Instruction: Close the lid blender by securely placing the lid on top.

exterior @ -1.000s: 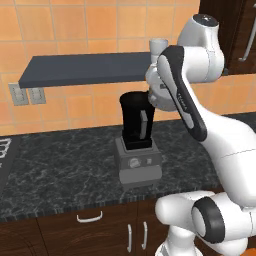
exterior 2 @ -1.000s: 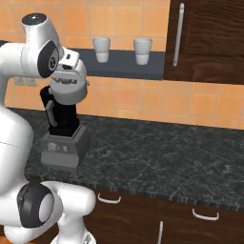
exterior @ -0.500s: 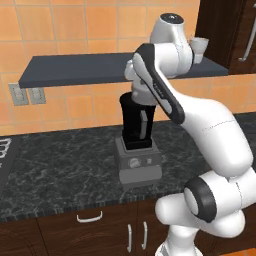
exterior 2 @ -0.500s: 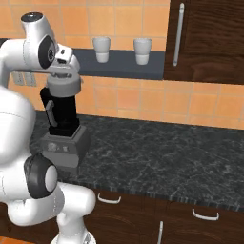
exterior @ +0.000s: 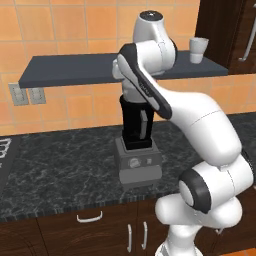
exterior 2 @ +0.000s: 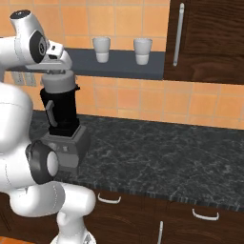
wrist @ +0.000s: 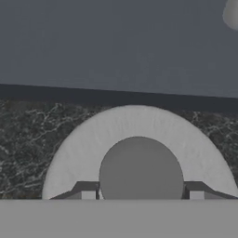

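Observation:
The blender (exterior 2: 64, 124) stands on the dark counter, a black jar (exterior: 135, 125) with a side handle on a boxy grey base (exterior: 138, 164) with a front dial. The round grey lid (exterior 2: 59, 84) lies level on the jar's mouth, just in front of the shelf's edge. My gripper (exterior 2: 57, 72) comes down on it from above. In the hand view the lid (wrist: 83, 144) spreads wide, and my gripper (wrist: 142, 193) is shut on its darker middle knob (wrist: 141, 167), one finger on each side. In the left base view my arm hides the jar's top.
A dark shelf (exterior 2: 121, 62) runs close behind and above the blender and carries two white cups (exterior 2: 101, 49) (exterior 2: 142, 50). Dark cabinets (exterior 2: 205, 43) rise at the right. Black marble counter (exterior 2: 157, 157) stretches right of the blender. A wall outlet (exterior: 27, 94) sits left.
The arm has swung its elbow up and over. The lid, tilted beside the jar's top before, now lies level on the jar.

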{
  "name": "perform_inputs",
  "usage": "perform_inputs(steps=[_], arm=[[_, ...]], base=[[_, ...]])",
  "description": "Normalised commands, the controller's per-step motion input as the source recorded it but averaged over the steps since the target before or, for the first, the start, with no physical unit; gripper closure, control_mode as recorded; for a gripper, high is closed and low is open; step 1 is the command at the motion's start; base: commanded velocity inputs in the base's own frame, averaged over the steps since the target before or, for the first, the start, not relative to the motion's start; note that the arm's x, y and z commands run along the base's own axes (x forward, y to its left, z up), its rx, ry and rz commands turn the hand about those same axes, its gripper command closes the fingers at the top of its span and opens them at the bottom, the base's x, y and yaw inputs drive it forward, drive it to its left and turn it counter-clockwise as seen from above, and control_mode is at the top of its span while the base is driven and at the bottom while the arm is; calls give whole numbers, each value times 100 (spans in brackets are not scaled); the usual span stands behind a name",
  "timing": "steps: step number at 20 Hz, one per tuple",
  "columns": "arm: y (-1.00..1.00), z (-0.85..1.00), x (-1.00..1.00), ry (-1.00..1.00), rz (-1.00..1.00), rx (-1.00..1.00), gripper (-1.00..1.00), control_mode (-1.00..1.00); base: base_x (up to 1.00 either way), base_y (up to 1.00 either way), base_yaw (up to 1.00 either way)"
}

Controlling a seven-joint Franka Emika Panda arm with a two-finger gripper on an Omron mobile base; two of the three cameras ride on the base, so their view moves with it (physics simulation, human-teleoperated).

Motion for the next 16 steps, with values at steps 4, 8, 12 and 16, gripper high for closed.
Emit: perform_inputs(steps=[4, 8, 12, 16], arm=[[22, -4, 48, 0, 0, 0, 100, -100], [24, -19, 10, -3, 0, 0, 100, -100], [5, 0, 8, -14, 0, 0, 100, -100], [5, -19, 30, -17, 0, 0, 100, -100]], base=[[0, 0, 0], [0, 0, 0], [0, 0, 0], [0, 0, 0]])
